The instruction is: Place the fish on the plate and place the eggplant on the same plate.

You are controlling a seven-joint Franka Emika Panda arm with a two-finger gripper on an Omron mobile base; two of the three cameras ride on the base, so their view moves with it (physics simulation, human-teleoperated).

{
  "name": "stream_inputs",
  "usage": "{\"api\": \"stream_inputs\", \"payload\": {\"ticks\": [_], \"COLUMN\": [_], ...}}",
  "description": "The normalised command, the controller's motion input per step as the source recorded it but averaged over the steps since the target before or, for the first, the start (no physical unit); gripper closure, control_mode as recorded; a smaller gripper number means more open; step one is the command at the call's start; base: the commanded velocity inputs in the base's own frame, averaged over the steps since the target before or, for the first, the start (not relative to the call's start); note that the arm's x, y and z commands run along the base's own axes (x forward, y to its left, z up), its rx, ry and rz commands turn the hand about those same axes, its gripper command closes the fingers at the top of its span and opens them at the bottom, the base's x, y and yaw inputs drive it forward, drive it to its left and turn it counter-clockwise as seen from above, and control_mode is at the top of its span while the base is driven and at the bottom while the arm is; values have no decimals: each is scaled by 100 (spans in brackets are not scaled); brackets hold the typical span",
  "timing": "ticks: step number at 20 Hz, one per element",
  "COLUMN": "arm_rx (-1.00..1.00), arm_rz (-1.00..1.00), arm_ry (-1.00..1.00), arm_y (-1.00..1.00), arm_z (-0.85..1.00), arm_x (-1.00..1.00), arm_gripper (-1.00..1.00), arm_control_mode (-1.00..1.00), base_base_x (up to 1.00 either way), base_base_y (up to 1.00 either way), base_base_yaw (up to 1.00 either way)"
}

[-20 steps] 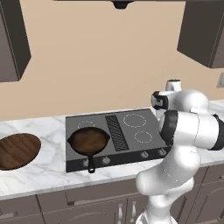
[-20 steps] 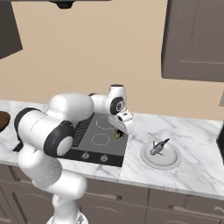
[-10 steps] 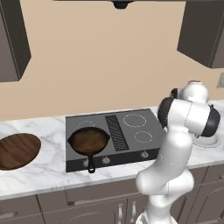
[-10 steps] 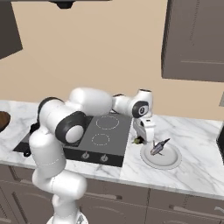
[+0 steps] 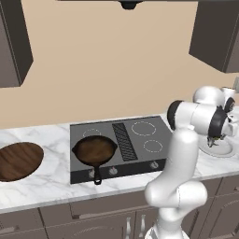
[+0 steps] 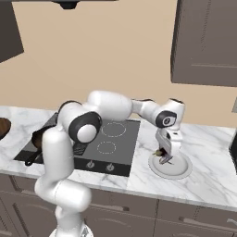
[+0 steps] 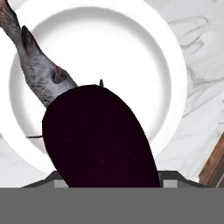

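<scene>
A: Report claw state and eggplant location.
B: The gripper [image 6: 165, 157] is clamped on the eggplant [image 7: 98, 140], held just above the plate [image 7: 131, 52].
A: Location of the fish?
B: The fish [image 7: 37, 65] lies on the plate, right of the cooktop [image 6: 111, 141]. The skillet [image 5: 94, 150] sits far left.

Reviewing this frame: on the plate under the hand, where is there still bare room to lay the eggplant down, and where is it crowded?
The plate is bare across its middle and the side away from the fish, up to the rim by the marble counter. It is crowded along the fish's side, where the eggplant held in the gripper overlaps it in the hand view.
</scene>
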Motion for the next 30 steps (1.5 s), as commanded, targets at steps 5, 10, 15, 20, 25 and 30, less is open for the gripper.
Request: {"api": "stream_inputs", "payload": {"ticks": [5, 10, 15, 20, 25, 30], "arm_rx": [1, 0, 0, 6, 3, 0], "arm_rz": [0, 0, 0, 6, 3, 0], "arm_ry": [0, 0, 3, 2, 3, 0], "arm_y": [-43, -43, -30, 0, 0, 9], "arm_z": [-20, -26, -49, -35, -15, 0], "arm_x": [5, 0, 8, 2, 0, -6], "arm_gripper": [100, 100, 100, 100, 100, 100], "arm_control_mode": [-100, -100, -100, -100, -100, -100], "base_base_x": [0, 0, 0, 0, 0, 0], "base_base_y": [0, 0, 0, 0, 0, 0], "base_base_yaw": [0, 0, 0, 0, 0, 0]}}
